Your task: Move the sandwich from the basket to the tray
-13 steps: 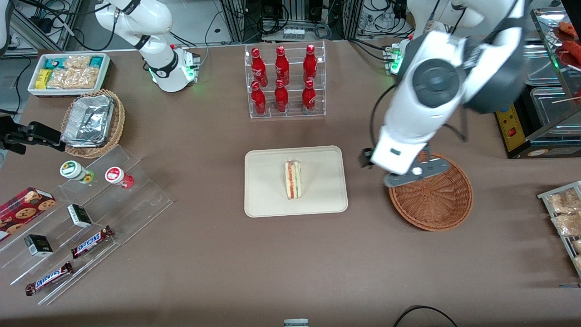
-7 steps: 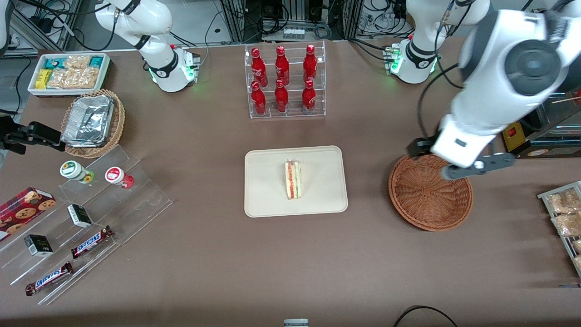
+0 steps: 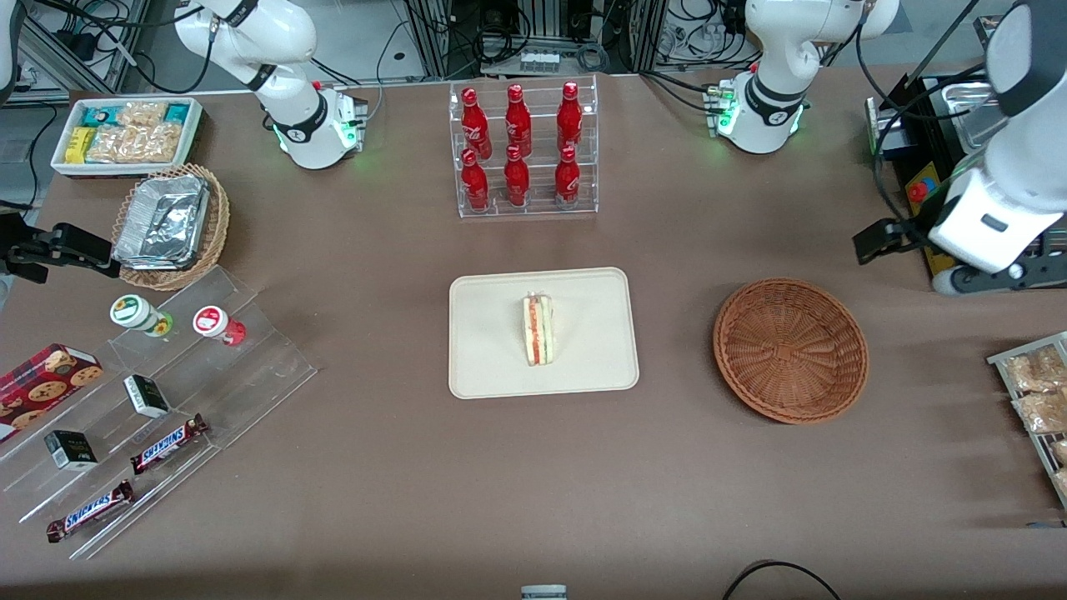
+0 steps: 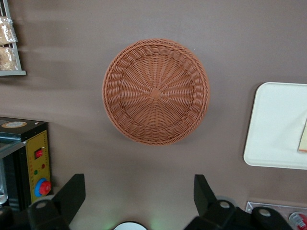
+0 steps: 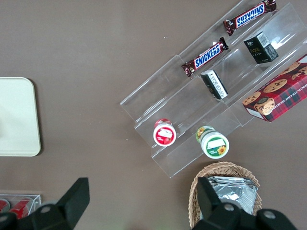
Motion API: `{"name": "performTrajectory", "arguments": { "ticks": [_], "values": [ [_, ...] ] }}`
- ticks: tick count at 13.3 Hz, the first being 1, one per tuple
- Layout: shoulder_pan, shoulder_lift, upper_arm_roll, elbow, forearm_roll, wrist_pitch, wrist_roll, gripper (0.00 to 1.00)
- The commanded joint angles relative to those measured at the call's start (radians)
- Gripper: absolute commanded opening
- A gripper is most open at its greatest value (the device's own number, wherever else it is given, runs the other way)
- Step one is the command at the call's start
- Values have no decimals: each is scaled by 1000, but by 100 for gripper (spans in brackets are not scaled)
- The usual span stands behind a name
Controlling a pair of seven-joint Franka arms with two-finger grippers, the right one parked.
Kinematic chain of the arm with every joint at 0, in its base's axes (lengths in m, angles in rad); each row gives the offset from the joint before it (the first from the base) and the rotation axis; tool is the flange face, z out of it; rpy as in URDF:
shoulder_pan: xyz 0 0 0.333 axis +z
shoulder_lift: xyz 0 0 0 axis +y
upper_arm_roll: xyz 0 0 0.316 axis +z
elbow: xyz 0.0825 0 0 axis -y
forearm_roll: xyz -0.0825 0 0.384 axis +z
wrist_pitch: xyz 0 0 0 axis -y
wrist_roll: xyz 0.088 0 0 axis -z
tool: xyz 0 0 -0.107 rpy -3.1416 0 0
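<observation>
Gripper (image 4: 136,196) high above table near working arm's end, well apart from basket (image 3: 790,350). Fingers (image 4: 72,195) spread wide, nothing between them, touching nothing. In left wrist view, basket (image 4: 156,91) seen from above, holds nothing. Sandwich (image 3: 538,329) lies on tray (image 3: 483,333), about mid-tray, filling edge facing up, pointed end toward front camera. Tray sits mid-table, beside basket, gap of bare table (image 3: 675,333) between them. Tray rim (image 4: 259,143) also visible in wrist view.
</observation>
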Motion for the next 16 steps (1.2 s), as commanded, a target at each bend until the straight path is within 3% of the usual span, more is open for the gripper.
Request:
{"name": "performTrajectory", "arguments": {
  "ticks": [1,5,16],
  "values": [
    [9,-68,-5,-57,-2,4,50,100],
    [9,-127,5,-109,-8,16,102,100],
    [31,-22,5,17,-22,17,193,100]
  ]
}}
